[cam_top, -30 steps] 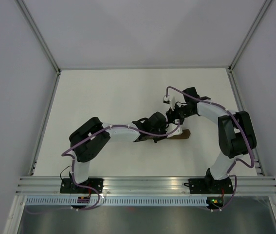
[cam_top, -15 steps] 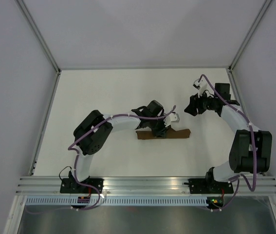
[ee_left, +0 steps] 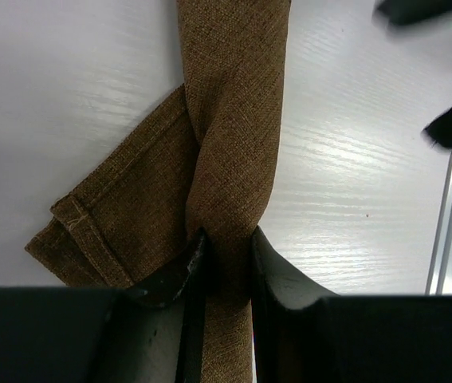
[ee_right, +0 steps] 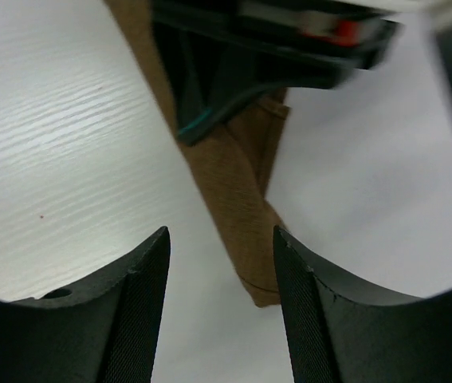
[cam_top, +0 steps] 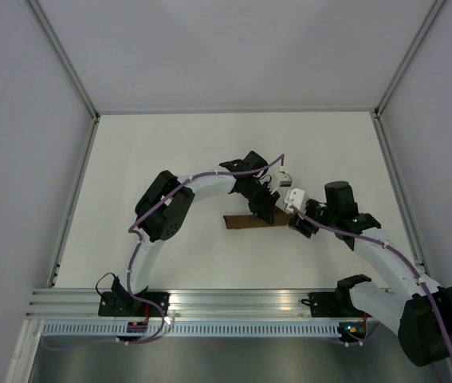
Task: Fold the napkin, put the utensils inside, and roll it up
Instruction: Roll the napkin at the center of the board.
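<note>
The brown napkin [cam_top: 240, 221] lies mid-table as a narrow roll running left to right. My left gripper [cam_top: 262, 209] is shut on the roll. In the left wrist view the roll [ee_left: 233, 112] runs up between the fingers [ee_left: 170, 275], which pinch it, and a loose hemmed corner [ee_left: 102, 227] sticks out to the left. My right gripper [cam_top: 298, 224] is open at the roll's right end. In the right wrist view the roll's end [ee_right: 245, 215] lies on the table between the spread fingers [ee_right: 134, 303], not touched. The knife is not visible in any view.
The white table [cam_top: 170, 159] is walled on three sides. An aluminium rail [cam_top: 241, 302] runs along the near edge, by the arm bases. The left gripper's body [ee_right: 281, 40] fills the top of the right wrist view, close ahead of my right fingers.
My right arm has swung from the far right of the table down to the roll's right end. My left gripper has shifted a little along the roll and stays clamped on it.
</note>
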`<state>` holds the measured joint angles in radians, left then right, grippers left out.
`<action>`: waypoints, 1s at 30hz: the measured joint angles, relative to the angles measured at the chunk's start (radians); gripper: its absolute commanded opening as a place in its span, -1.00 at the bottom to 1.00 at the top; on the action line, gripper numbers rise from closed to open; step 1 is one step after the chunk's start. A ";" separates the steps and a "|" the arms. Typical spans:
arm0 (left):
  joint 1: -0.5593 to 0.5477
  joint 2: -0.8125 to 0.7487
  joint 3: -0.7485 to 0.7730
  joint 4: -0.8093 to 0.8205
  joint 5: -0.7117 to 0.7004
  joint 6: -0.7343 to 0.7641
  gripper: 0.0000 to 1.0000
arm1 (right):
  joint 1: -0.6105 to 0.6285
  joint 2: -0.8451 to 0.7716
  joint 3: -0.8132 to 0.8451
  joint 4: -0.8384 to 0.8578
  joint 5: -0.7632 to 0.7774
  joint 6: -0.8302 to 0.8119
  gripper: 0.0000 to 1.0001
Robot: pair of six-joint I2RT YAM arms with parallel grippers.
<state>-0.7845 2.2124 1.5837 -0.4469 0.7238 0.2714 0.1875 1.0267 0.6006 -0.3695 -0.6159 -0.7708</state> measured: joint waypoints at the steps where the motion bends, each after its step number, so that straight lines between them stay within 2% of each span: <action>1: 0.002 0.010 0.013 -0.013 0.011 -0.004 -0.95 | 0.044 -0.019 -0.038 0.011 0.030 -0.017 0.21; 6: 0.005 0.036 0.046 -0.050 0.049 -0.018 -0.95 | 0.218 -0.029 -0.154 0.099 0.164 -0.076 0.23; 11: 0.005 0.055 0.065 -0.079 0.089 -0.023 -0.94 | 0.315 0.020 -0.210 0.227 0.281 -0.101 0.23; 17: 0.005 0.076 0.088 -0.113 0.121 -0.029 -0.82 | 0.401 0.087 -0.229 0.324 0.366 -0.109 0.20; 21: 0.005 0.085 0.101 -0.132 0.132 -0.034 -0.75 | 0.425 0.123 -0.229 0.364 0.401 -0.109 0.05; 24: 0.007 0.087 0.103 -0.134 0.135 -0.037 -0.75 | 0.429 0.146 -0.229 0.392 0.418 -0.117 -0.14; 25: 0.007 0.088 0.104 -0.134 0.136 -0.038 -0.74 | 0.429 0.154 -0.229 0.402 0.425 -0.118 -0.27; 27: 0.008 0.089 0.104 -0.135 0.139 -0.040 -0.62 | 0.430 0.167 -0.227 0.420 0.435 -0.121 -0.32; 28: 0.009 0.089 0.104 -0.135 0.140 -0.040 -0.55 | 0.430 0.170 -0.227 0.422 0.437 -0.120 -0.45; 30: 0.010 0.089 0.104 -0.136 0.142 -0.040 -0.37 | 0.431 0.172 -0.222 0.417 0.438 -0.121 -0.51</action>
<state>-0.7742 2.3016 1.6878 -0.5827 0.8654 0.2314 0.6182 1.1992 0.3786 0.0475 -0.1780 -0.8913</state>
